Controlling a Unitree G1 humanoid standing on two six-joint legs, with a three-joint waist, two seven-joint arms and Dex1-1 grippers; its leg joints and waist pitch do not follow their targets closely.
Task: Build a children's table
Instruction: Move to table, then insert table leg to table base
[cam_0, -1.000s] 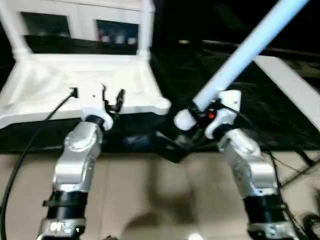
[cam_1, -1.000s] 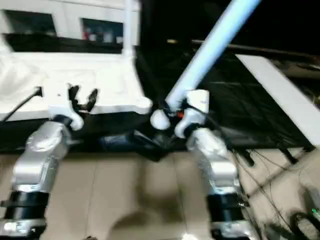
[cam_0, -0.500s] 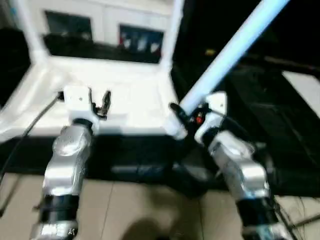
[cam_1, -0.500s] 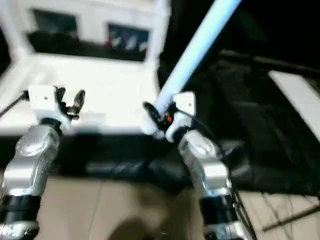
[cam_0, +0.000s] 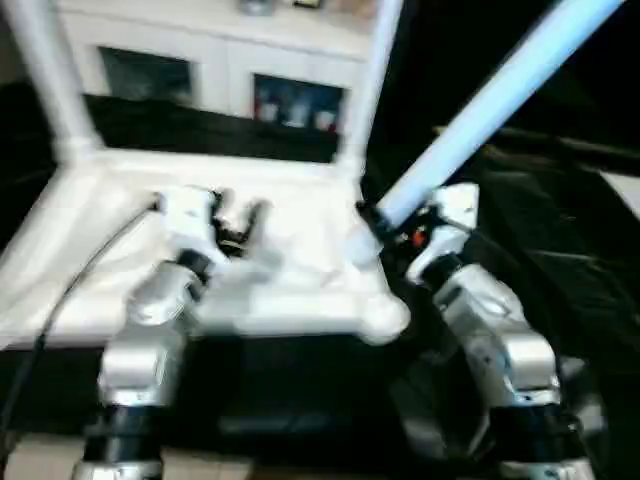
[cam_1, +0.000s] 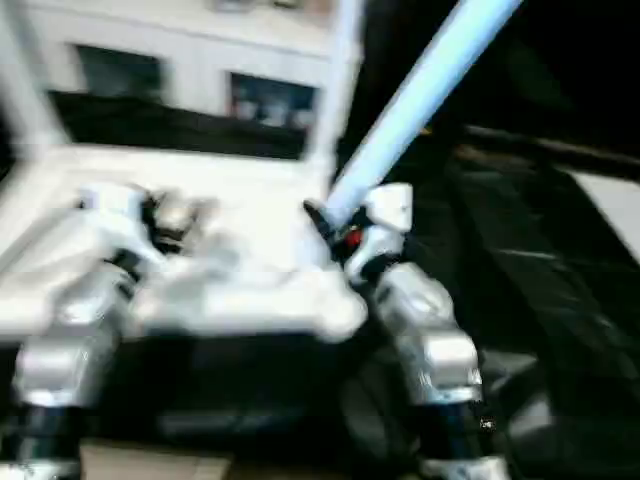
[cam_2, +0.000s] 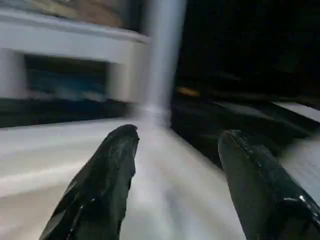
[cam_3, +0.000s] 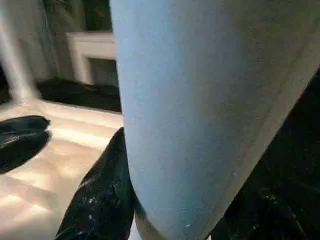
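Right claw (cam_0: 385, 225) clamps leg (cam_0: 490, 105); top (cam_0: 300, 290) beside.

Table top (cam_0: 300, 290) lies under and ahead of left end effector (cam_0: 238, 222). Two legs stand behind it, one (cam_0: 45, 85) far left, one (cam_0: 375, 85) between the end effectors. Right end effector (cam_0: 385, 222) holds third leg (cam_0: 490, 110), slanting up to its right.
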